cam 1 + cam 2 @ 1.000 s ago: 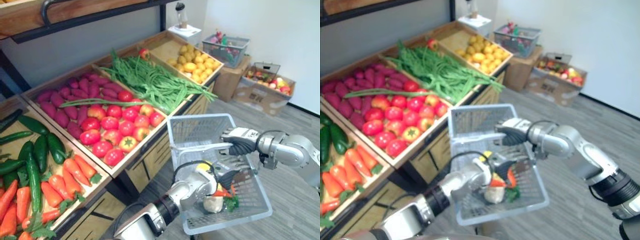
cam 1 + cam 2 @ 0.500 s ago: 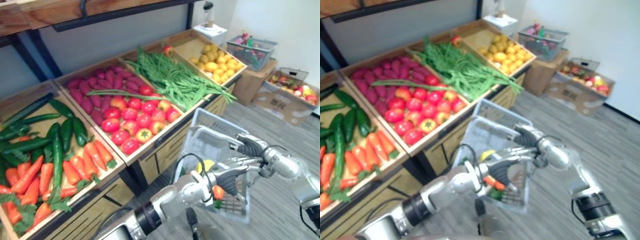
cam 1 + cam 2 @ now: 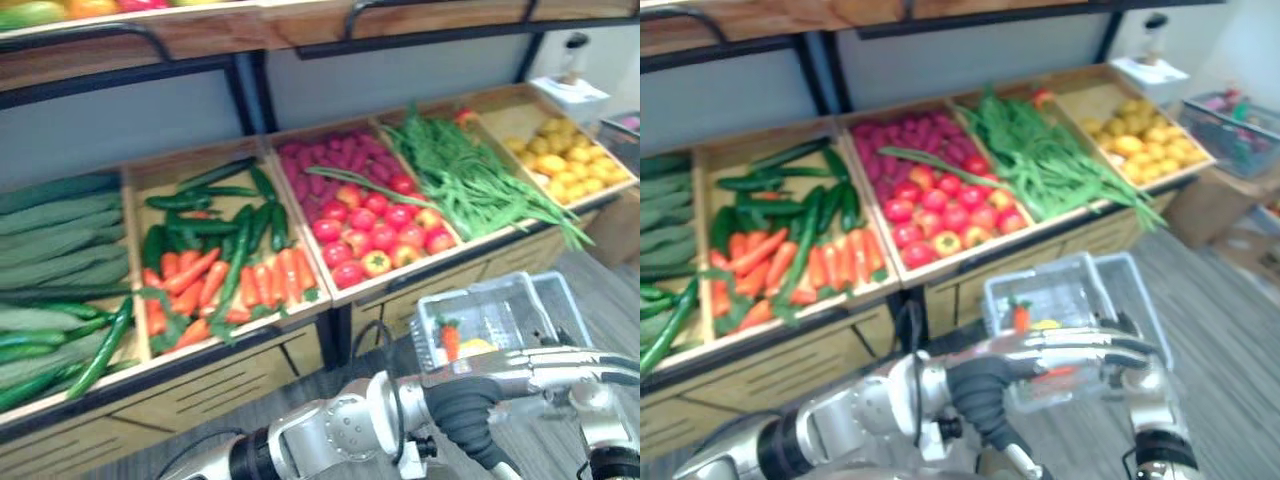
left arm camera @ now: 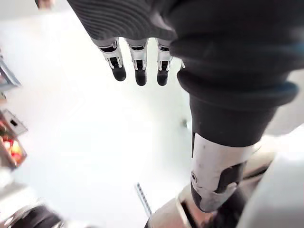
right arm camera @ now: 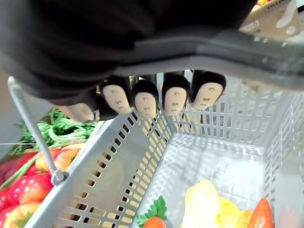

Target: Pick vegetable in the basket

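The basket (image 3: 545,300) can be entered only from above, where its top is open. The right hand (image 5: 145,102) is curled round the handle (image 5: 213,57), which runs above the opening. Two carrots, a yellow piece (image 3: 478,347) and a pale one take up one end of the basket floor; the other end is bare. The left hand (image 3: 465,410), with fingers straight, lies across just in front of the basket's near wall. The crates (image 3: 200,375) are open upward, with wooden dividers (image 3: 131,235) between them. The upper shelf (image 3: 200,35) overhangs their rear.

Left robot hand (image 4: 138,57), straight dark-tipped fingers, against a bright white background
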Available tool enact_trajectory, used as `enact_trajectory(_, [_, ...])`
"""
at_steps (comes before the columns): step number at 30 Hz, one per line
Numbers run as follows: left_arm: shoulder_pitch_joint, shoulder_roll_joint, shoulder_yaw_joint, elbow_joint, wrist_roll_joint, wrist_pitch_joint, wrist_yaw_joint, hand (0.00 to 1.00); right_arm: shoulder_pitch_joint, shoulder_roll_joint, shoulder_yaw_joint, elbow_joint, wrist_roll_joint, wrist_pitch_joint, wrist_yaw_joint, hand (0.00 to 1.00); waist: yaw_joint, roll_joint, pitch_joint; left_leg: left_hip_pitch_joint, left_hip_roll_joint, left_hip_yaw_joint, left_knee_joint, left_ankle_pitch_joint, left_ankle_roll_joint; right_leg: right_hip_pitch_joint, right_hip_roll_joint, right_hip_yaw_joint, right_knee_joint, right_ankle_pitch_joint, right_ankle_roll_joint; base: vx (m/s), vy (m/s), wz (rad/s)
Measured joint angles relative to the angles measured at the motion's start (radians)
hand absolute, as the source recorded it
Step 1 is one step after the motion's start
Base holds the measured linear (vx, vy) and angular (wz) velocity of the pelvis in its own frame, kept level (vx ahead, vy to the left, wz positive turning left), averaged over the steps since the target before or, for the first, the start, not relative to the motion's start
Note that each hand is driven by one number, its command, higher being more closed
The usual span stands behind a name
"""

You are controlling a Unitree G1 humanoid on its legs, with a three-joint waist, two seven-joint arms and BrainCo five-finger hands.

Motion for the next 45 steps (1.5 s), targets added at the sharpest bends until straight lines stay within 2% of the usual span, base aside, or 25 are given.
enact_trajectory(2, [0.049, 0.002, 0.066, -0.036, -0.041, 0.0, 0.005, 0.0, 0.033, 0.031, -0.04, 0.041, 0.014, 0.001, -0.012, 1.0, 0.013, 0.0, -0.001, -0.002, -0.015, -0.045, -0.019, 0.018, 0.004, 0.021, -0.016, -0.052, -0.003, -0.003, -0.003, 0.03, -0.002, 0.73])
enact_trajectory(4, [0.135, 0.011, 0.182, -0.073, -0.083, 0.0, 0.023, 0.0, 0.06, 0.084, -0.071, 0.092, 0.03, 0.008, -0.034, 1.0, 0.018, -0.007, -0.012, -0.005, -0.038, -0.095, -0.055, 0.041, 0.007, 0.048, -0.034, -0.104, -0.016, -0.012, -0.001, 0.01, -0.013, 0.65])
enact_trajectory(7, [0.244, -0.005, 0.336, -0.076, -0.088, 0.001, 0.04, 0.0, 0.105, 0.134, -0.093, 0.131, 0.031, 0.009, -0.05, 1.0, 0.022, -0.014, -0.045, -0.022, -0.053, -0.128, -0.09, 0.066, 0.014, 0.051, -0.043, -0.141, -0.037, -0.012, -0.001, 0.04, -0.017, 0.43])
enact_trajectory(9, [0.345, -0.052, 0.502, -0.066, -0.128, 0.02, 0.073, 0.0, 0.13, 0.174, -0.092, 0.186, 0.031, 0.01, -0.053, 1.0, 0.029, -0.019, -0.064, -0.027, -0.062, -0.147, -0.125, 0.089, 0.016, 0.055, -0.04, -0.157, -0.059, -0.01, 0.0, 0.05, -0.037, 0.23])
enact_trajectory(11, [0.396, -0.097, 0.603, -0.037, -0.164, 0.042, 0.095, 0.0, 0.135, 0.184, -0.104, 0.24, 0.048, 0.015, -0.062, 1.0, 0.031, -0.028, -0.073, -0.032, -0.068, -0.167, -0.147, 0.109, 0.022, 0.063, -0.04, -0.178, -0.074, -0.009, 0.002, 0.05, -0.039, 0.35])
enact_trajectory(16, [0.504, -0.209, 0.905, 0.094, -0.165, 0.091, 0.148, 0.0, 0.147, 0.197, -0.202, 0.346, 0.08, 0.014, -0.08, 1.0, 0.04, -0.035, -0.089, -0.029, -0.079, -0.222, -0.192, 0.141, 0.02, 0.094, -0.033, -0.225, -0.106, -0.008, 0.002, 0.05, -0.032, 0.3])
enact_trajectory(17, [0.515, -0.228, 0.967, 0.119, -0.164, 0.102, 0.165, 0.0, 0.147, 0.2, -0.209, 0.359, 0.08, 0.009, -0.081, 1.0, 0.039, -0.033, -0.091, -0.03, -0.081, -0.234, -0.198, 0.145, 0.02, 0.1, -0.031, -0.235, -0.112, -0.008, 0.002, 0.03, -0.042, 0.26])
enact_trajectory(18, [0.527, -0.263, 1.069, 0.164, -0.16, 0.117, 0.192, 0.0, 0.149, 0.209, -0.219, 0.38, 0.082, 0.009, -0.083, 1.0, 0.041, -0.043, -0.099, -0.029, -0.083, -0.242, -0.212, 0.155, 0.019, 0.106, -0.028, -0.247, -0.121, -0.008, 0.002, 0.02, -0.031, 0.26])
enact_trajectory(19, [0.531, -0.276, 1.108, 0.178, -0.152, 0.125, 0.208, 0.0, 0.149, 0.214, -0.224, 0.383, 0.083, 0.009, -0.084, 1.0, 0.043, -0.049, -0.101, -0.03, -0.083, -0.246, -0.215, 0.157, 0.019, 0.108, -0.026, -0.251, -0.123, -0.008, 0.002, 0.02, -0.034, 0.22])
enact_trajectory(21, [0.543, -0.323, 1.253, 0.232, -0.142, 0.134, 0.26, 0.0, 0.152, 0.238, -0.228, 0.403, 0.086, 0.008, -0.095, 1.0, 0.044, -0.072, -0.112, -0.022, -0.084, -0.263, -0.226, 0.164, 0.018, 0.126, -0.023, -0.269, -0.138, -0.009, 0.001, 0.02, -0.016, 0.19])
enact_trajectory(25, [0.544, -0.364, 1.426, 0.309, -0.071, 0.143, 0.404, 0.0, 0.163, 0.264, -0.21, 0.399, 0.086, 0.003, -0.117, 1.0, 0.05, -0.089, -0.127, -0.015, -0.084, -0.277, -0.233, 0.167, 0.017, 0.149, -0.027, -0.292, -0.149, -0.009, 0.001, 0.0, 0.008, 0.15])
enact_trajectory(28, [0.548, -0.377, 1.509, 0.428, -0.081, 0.155, 0.453, 0.0, 0.187, 0.285, -0.207, 0.367, 0.093, -0.008, -0.119, 1.0, 0.053, -0.084, -0.134, -0.014, -0.089, -0.296, -0.246, 0.177, 0.018, 0.161, -0.03, -0.32, -0.155, -0.01, 0.001, -0.01, 0.009, 0.22])
enact_trajectory(31, [0.547, -0.378, 1.579, 0.602, -0.083, 0.172, 0.452, 0.0, 0.191, 0.295, -0.207, 0.361, 0.118, -0.008, -0.119, 1.0, 0.06, -0.08, -0.136, -0.012, -0.094, -0.316, -0.263, 0.19, 0.018, 0.17, -0.033, -0.344, -0.159, -0.01, 0.001, -0.01, 0.004, 0.2])
enact_trajectory(32, [0.528, -0.383, 1.639, 0.752, -0.068, 0.202, 0.444, 0.0, 0.195, 0.299, -0.208, 0.362, 0.128, -0.008, -0.119, 1.0, 0.06, -0.075, -0.139, -0.008, -0.099, -0.319, -0.282, 0.199, 0.016, 0.172, -0.034, -0.353, -0.161, -0.011, 0.0, -0.01, 0.009, 0.19])
enact_trajectory(33, [0.515, -0.39, 1.669, 0.821, -0.062, 0.211, 0.444, 0.0, 0.194, 0.302, -0.208, 0.362, 0.128, -0.009, -0.119, 1.0, 0.061, -0.075, -0.138, -0.002, -0.1, -0.319, -0.29, 0.2, 0.015, 0.173, -0.034, -0.354, -0.162, -0.011, 0.0, -0.01, 0.012, 0.07])
enact_trajectory(35, [0.502, -0.401, 1.771, 1.092, -0.072, 0.24, 0.436, 0.0, 0.192, 0.327, -0.227, 0.354, 0.129, -0.012, -0.12, 1.0, 0.059, -0.07, -0.142, 0.01, -0.104, -0.319, -0.316, 0.207, 0.017, 0.173, -0.034, -0.352, -0.17, -0.018, -0.01, 0.0, 0.006, -0.05])
enact_trajectory(37, [0.503, -0.407, 1.808, 1.245, -0.087, 0.247, 0.42, 0.0, 0.187, 0.341, -0.246, 0.368, 0.13, -0.013, -0.119, 1.0, 0.057, -0.07, -0.142, 0.017, -0.109, -0.318, -0.339, 0.216, 0.015, 0.171, -0.033, -0.347, -0.178, -0.018, -0.01, 0.0, 0.0, 0.0])
enact_trajectory(39, [0.506, -0.408, 1.839, 1.42, -0.121, 0.275, 0.398, 0.0, 0.172, 0.355, -0.26, 0.406, 0.151, -0.016, -0.12, 1.0, 0.042, -0.066, -0.144, 0.023, -0.113, -0.319, -0.369, 0.229, 0.013, 0.168, -0.031, -0.343, -0.191, -0.02, -0.003, 0.02, 0.002, 0.0])
enact_trajectory(41, [0.509, -0.407, 1.841, 1.505, -0.149, 0.284, 0.383, 0.0, 0.155, 0.354, -0.261, 0.44, 0.158, -0.022, -0.119, 1.0, 0.035, -0.058, -0.144, 0.039, -0.116, -0.315, -0.387, 0.236, 0.004, 0.168, -0.027, -0.332, -0.196, -0.019, -0.002, 0.08, 0.007, -0.11])
enact_trajectory(45, [0.506, -0.389, 1.76, 1.558, -0.114, 0.302, 0.303, 0.0, 0.117, 0.345, -0.234, 0.491, 0.172, -0.026, -0.113, 1.0, 0.033, -0.037, -0.146, 0.055, -0.117, -0.291, -0.395, 0.239, 0.008, 0.165, -0.015, -0.301, -0.208, -0.008, 0.004, 0.08, 0.0, -0.21])
